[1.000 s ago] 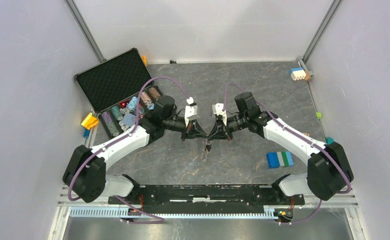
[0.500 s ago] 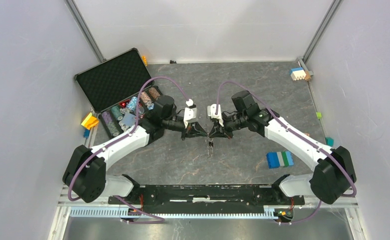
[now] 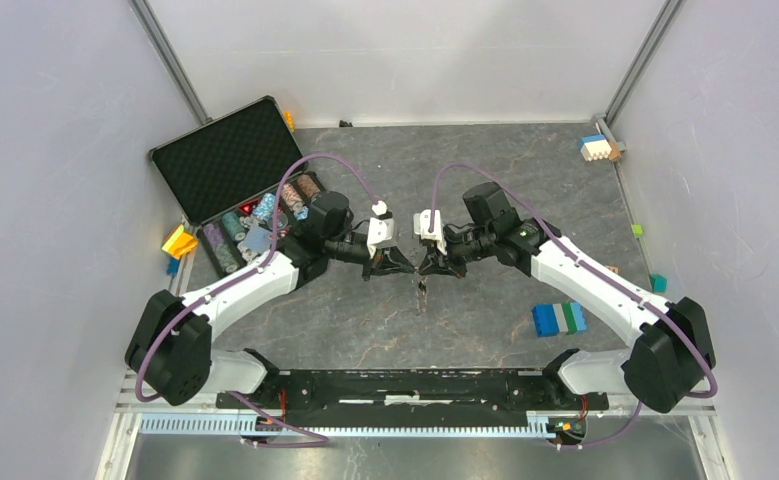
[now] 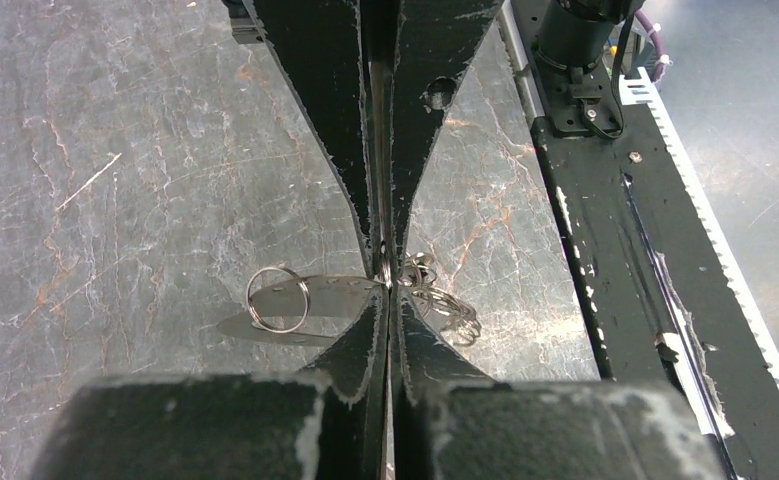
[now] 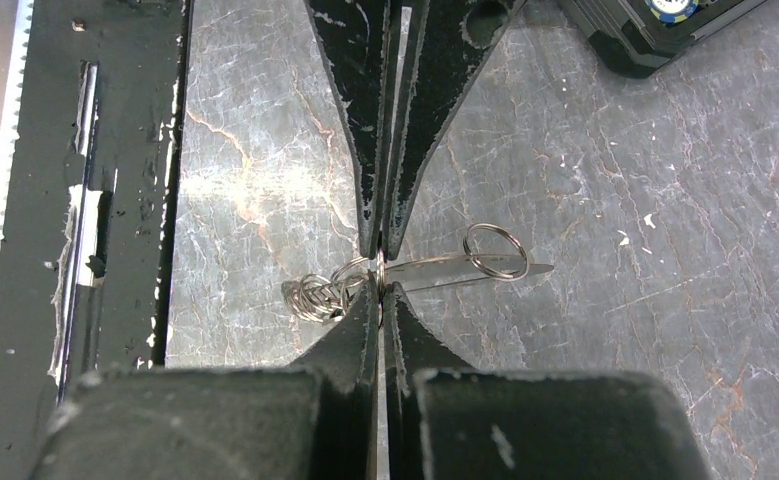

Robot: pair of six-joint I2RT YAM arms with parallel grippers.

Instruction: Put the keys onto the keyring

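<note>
My left gripper [image 3: 406, 266] and right gripper [image 3: 429, 267] meet tip to tip above the table's middle. Both are shut on the same metal bundle. In the left wrist view my gripper [image 4: 386, 292] pinches a flat grey metal piece [image 4: 335, 289], which I take for the keyring seen nearly edge-on. A small wire split ring [image 4: 277, 298] hangs on it, and a cluster of wire rings [image 4: 452, 312] lies on the other side. The right wrist view shows the same flat piece [image 5: 440, 267], ring [image 5: 495, 250] and cluster [image 5: 317, 296] at my gripper [image 5: 379, 285]. No black-headed key shows.
An open black case [image 3: 227, 158] with poker chips [image 3: 255, 228] stands at the back left, close behind the left arm. A blue, green and white block [image 3: 559, 318] lies right of centre. Yellow-orange blocks [image 3: 178, 242] lie left, more blocks [image 3: 597, 148] at the back right. The black base rail [image 3: 415, 385] runs along the near edge.
The two grippers have stayed tip to tip. The right arm turned a little. The dangling metal under the tips hangs shorter and higher.
</note>
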